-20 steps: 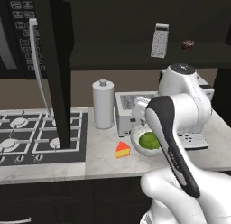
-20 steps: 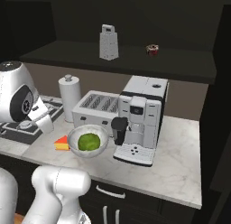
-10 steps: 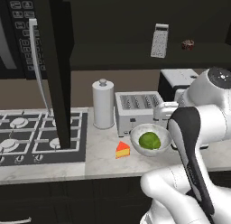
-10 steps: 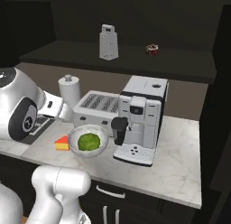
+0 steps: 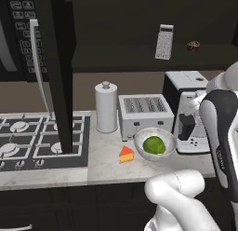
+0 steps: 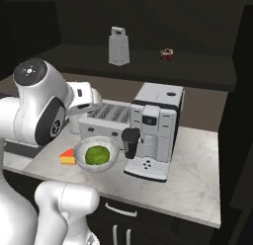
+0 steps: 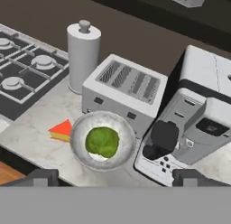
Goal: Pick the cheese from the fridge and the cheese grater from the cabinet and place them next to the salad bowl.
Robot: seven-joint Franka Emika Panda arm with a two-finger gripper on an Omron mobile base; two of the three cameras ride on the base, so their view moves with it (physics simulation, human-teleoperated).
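Yellow-orange cheese already lies on the bench touching the salad bowl near the front edge, so half is done, while the cheese grater stands on the open cabinet shelf and the gripper hangs spread, empty.

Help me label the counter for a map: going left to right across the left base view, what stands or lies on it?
Stove → paper towel roll → cheese → salad bowl → coffee machine. The toaster spans both cheese and bowl, so it is left out.
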